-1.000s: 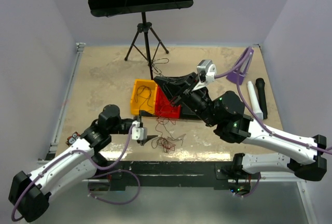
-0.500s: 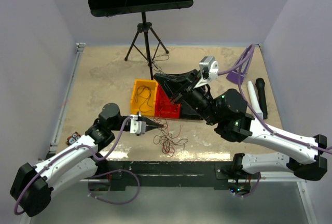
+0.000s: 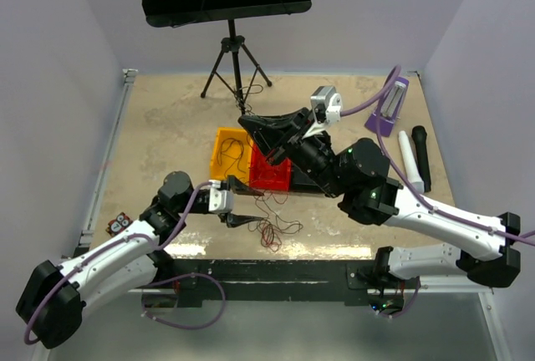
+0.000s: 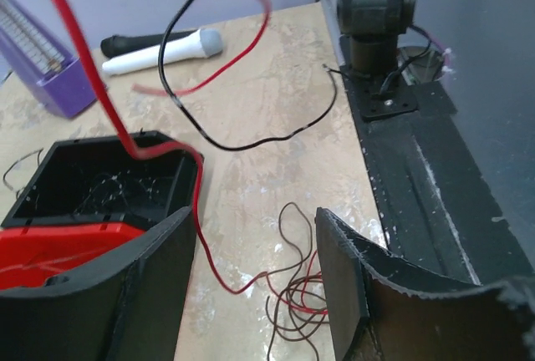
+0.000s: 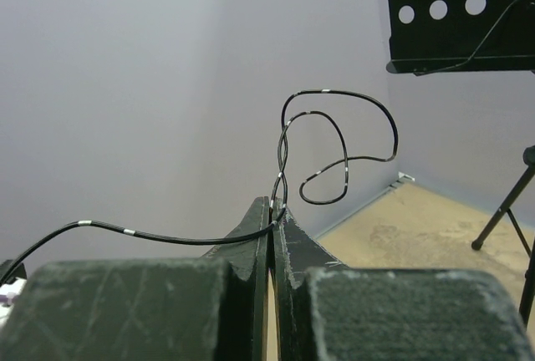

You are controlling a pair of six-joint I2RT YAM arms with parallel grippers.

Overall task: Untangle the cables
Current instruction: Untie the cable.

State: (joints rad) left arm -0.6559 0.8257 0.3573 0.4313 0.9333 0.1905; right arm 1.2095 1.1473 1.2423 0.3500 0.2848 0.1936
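Pinching a black wire [image 5: 324, 92] with the right gripper [image 5: 274, 211], fingers closed tight on it, held up off the table [image 3: 167, 127]. The wire is curling above the tips in a few open loops and trailing off toward 8 o'clock in the right wrist view. Small white marks are showing along it. In the top view this gripper's tips are showing at 1 o'clock of the yellow bin [image 3: 216, 170].

Left gripper [image 4: 251, 294] is hovering low with fingers [image 4: 347, 277] spread wide apart, clamping nothing. In the top view it is sitting at 7 o'clock of the red bin [image 3: 282, 181], pointing toward 3 o'clock.

Cables [image 3: 269, 229] are lying mostly as a small loose clump on the table at 6 o'clock of the red bin, near the left gripper's tips at their 4 o'clock. Very thin dark red and black strands are overlapping in loopy curls; cannot tell how many. A red wire [image 4: 77, 48] is running from the clump up past the black bin [image 4: 58, 169] and leaving the left wrist view at 11 o'clock, lifted off the table. A black strand [image 4: 242, 149] is arcing across the table at 12 o'clock of the clump, then rising out of view. A few thin strands are sitting in the yellow bin, and faint ones in the black bin. The yellow bin is touching the red bin's 9 o'clock side.
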